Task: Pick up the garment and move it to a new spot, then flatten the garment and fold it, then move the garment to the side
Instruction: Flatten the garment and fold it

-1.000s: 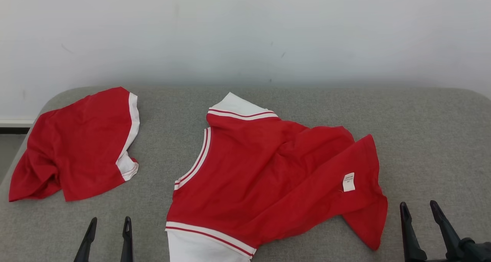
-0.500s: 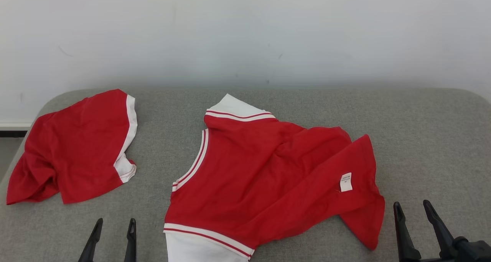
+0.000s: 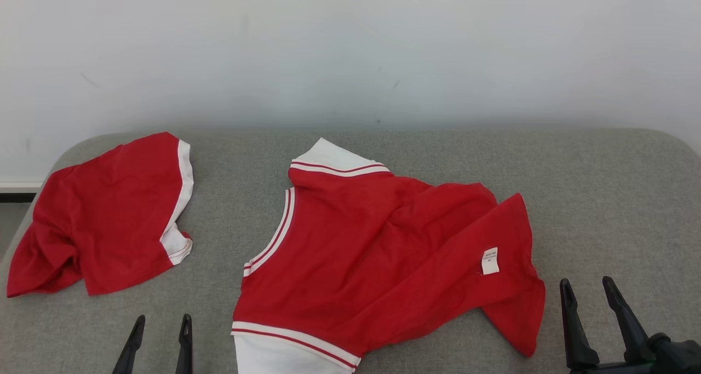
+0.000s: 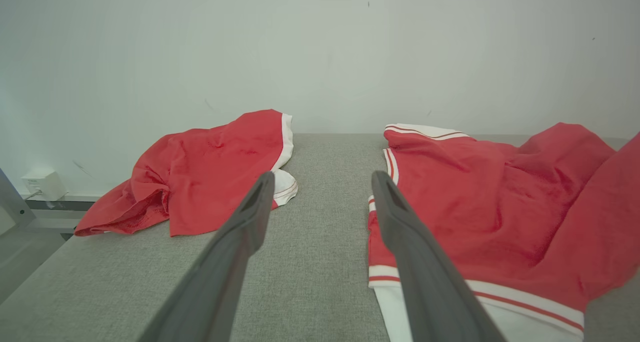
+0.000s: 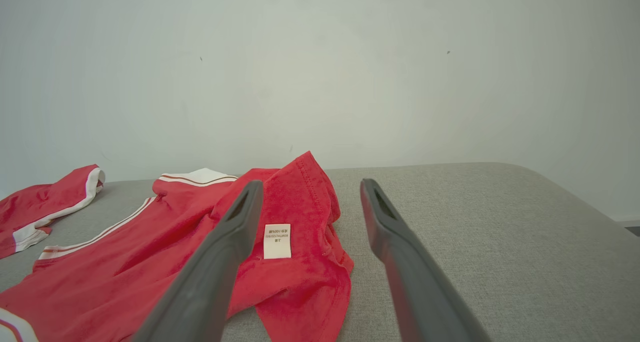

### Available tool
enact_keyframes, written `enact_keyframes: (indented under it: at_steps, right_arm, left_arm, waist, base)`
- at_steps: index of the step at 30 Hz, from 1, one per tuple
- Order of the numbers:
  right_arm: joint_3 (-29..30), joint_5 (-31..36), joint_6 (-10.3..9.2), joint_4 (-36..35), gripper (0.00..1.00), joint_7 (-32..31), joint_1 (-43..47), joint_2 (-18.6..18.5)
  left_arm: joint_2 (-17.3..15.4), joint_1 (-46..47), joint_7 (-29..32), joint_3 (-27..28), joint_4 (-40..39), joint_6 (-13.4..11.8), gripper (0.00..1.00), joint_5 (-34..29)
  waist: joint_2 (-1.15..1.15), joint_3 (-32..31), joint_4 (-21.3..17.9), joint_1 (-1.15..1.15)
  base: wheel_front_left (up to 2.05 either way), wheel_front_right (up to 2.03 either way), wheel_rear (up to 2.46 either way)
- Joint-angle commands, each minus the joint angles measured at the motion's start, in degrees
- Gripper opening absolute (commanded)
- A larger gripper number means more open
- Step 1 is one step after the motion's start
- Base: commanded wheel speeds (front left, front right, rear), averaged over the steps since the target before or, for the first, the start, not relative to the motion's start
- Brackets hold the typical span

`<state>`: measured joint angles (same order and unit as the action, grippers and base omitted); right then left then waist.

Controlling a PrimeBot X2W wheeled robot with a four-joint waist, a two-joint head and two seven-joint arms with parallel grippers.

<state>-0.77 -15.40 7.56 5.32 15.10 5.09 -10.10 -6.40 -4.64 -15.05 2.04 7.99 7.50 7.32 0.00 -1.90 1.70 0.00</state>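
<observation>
The garment point(image 3: 383, 253), a red top with white, red-striped sleeve ends, lies crumpled in the middle of the grey padded table point(image 3: 602, 199), its hem folded over so a white label point(image 3: 490, 260) shows. My left gripper point(image 3: 161, 322) hovers open at the near edge, just left of the garment's lower sleeve. My right gripper point(image 3: 586, 281) stands open beside the garment's right corner. In the left wrist view the garment point(image 4: 475, 197) lies right of the open left gripper point(image 4: 322, 177). In the right wrist view the open right gripper point(image 5: 310, 183) points past the label point(image 5: 277, 241).
A second red piece with white trim point(image 3: 109, 215) lies bunched at the table's far left, near the edge. A white wall point(image 3: 350, 51) rises right behind the table. Bare grey surface stretches to the garment's right. A small white box point(image 4: 42, 184) sits low on the wall at the left.
The head view has shifted slightly, so everything sits a little lower and further left. Both grippers stay open, and the cloth has not moved on the table.
</observation>
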Motion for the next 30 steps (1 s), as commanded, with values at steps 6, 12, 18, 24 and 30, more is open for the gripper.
enact_keyframes:
  at_steps: [6,12,18,24,30]
  right_arm:
    - [0.15,-0.82,-0.16,-0.72,1.0,0.08,0.68,0.05]
    - [0.17,-0.67,-0.16,-0.72,1.0,0.08,1.02,0.14]
    - [-0.96,-1.16,-0.16,1.6,1.0,0.08,0.32,-1.58]
    - [-2.45,-2.16,-0.16,6.7,1.0,0.05,-1.99,-4.72]
    - [-5.47,-3.24,-0.16,14.06,1.0,0.0,-6.8,-7.81]
  left_arm:
    - [-0.59,1.14,-0.18,-0.72,1.48,-0.08,1.0,1.6]
    - [-1.09,1.25,-0.18,-0.98,1.65,-0.08,1.0,2.07]
    - [-1.5,0.78,0.23,-2.66,2.88,-0.07,1.0,3.4]
    - [-2.4,-0.02,1.89,-7.13,5.66,-0.07,1.0,4.83]
    - [-3.6,1.28,3.41,-12.93,9.76,-0.07,1.0,7.17]
  waist:
    - [0.0,0.06,-0.16,0.0]
    - [0.0,-0.04,-0.01,0.0]
    - [0.0,0.15,0.1,0.0]
    - [0.0,1.06,0.76,0.0]
    - [0.0,3.17,2.3,0.0]
  base:
    - [0.0,0.0,0.0]
    - [0.0,0.0,0.0]
    - [0.0,0.0,0.0]
    - [0.0,0.0,0.0]
    - [0.0,0.0,0.0]
